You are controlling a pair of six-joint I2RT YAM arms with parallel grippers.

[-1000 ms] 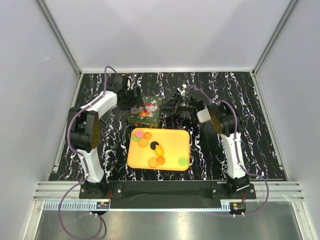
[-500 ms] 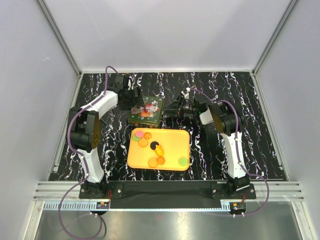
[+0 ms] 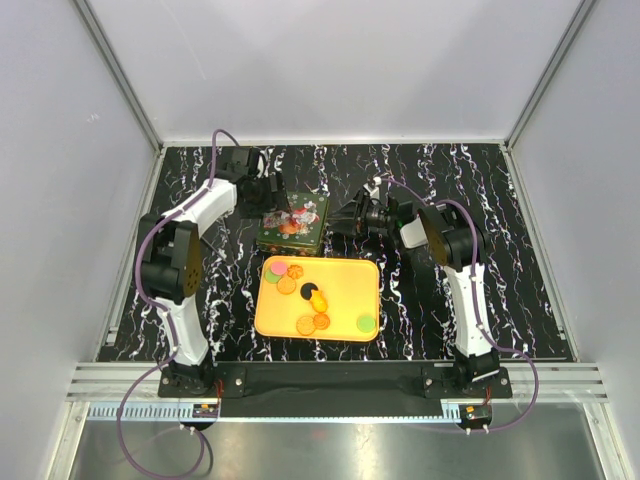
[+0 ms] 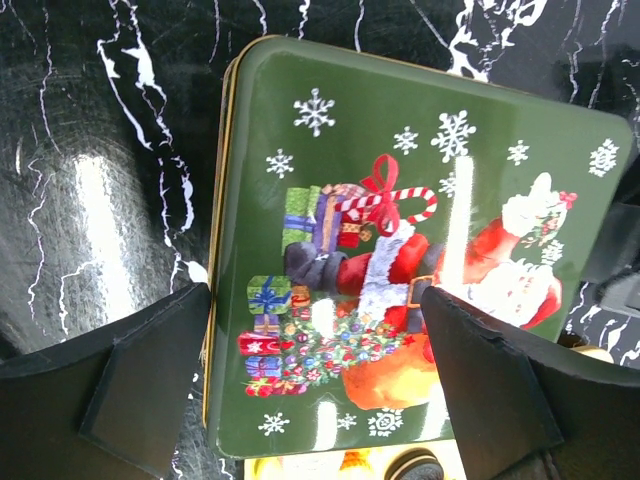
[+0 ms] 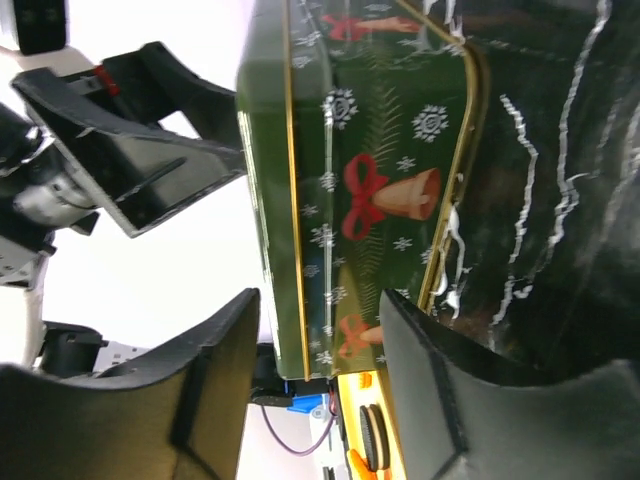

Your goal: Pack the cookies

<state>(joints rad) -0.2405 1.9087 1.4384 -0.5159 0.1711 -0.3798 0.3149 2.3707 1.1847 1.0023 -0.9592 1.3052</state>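
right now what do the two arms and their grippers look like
The left arm and right arm both have white links, bulky black joints and a thin purple cable looping alongside. The left gripper and right gripper each have two matte black, wedge-shaped fingers.

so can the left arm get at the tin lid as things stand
Probably yes: the left gripper hangs open directly above the lid of the green Christmas tin, with nothing between them. The right gripper sits open at the tin's side wall, not over the lid.
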